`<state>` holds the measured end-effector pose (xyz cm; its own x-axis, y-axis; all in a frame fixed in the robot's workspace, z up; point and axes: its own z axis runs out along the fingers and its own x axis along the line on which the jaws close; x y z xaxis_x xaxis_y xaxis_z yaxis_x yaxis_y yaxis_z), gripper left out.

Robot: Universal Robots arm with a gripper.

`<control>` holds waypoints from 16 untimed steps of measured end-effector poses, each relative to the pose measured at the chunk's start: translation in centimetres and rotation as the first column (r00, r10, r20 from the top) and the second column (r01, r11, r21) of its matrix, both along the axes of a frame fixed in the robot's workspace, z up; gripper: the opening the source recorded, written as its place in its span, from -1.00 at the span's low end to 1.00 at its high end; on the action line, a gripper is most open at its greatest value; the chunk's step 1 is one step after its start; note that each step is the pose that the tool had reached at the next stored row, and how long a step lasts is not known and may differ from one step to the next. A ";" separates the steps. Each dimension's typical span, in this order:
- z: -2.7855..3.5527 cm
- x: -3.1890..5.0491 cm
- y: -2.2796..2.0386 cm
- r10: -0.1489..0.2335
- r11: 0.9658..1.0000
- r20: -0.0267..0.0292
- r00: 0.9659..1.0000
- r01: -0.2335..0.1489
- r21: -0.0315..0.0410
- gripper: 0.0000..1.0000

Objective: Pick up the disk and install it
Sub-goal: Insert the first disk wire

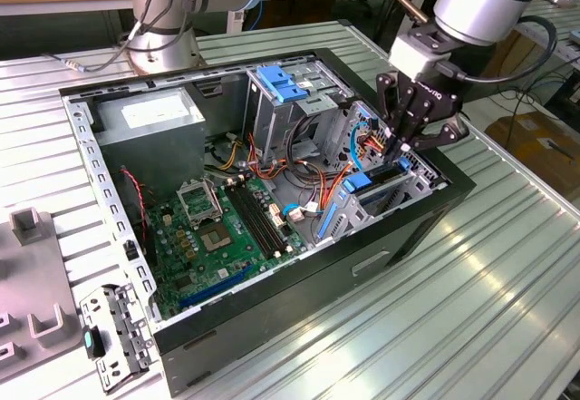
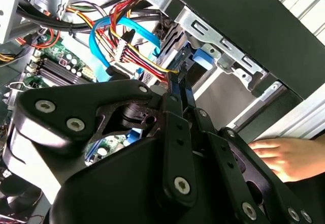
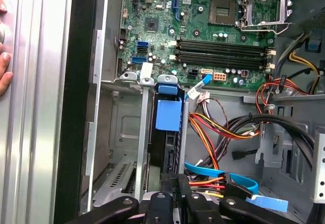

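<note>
Hand (image 1: 405, 149) is down inside the open computer case (image 1: 399, 237), at the drive bay on the exterior view's right. Its fingers (image 2: 179, 89) are pinched narrow on the rear edge of the disk (image 3: 168, 117), which stands on edge in the bay slot, blue rails showing, most of the way in. Orange and blue cables (image 3: 213, 176) run just beside it. Motherboard (image 1: 222, 228) lies to the left. A person's hand (image 2: 284, 155) rests on the ribbed surface (image 1: 507, 282) outside the case.

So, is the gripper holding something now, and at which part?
The gripper looks shut on the disk, pinching its upper edge as it stands in the drive bay of the computer case.
</note>
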<state>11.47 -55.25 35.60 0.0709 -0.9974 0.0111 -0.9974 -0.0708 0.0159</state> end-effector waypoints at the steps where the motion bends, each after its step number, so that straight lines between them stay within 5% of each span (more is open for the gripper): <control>1: -0.12 0.00 -0.01 -0.001 1.000 0.000 1.000 0.001 0.000 -0.67; 16: -0.35 -0.07 -0.11 -0.014 1.000 0.000 1.000 0.014 0.000 -0.67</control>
<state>11.40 -55.35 35.25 0.0574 -0.9983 0.0112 -0.9982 -0.0572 0.0159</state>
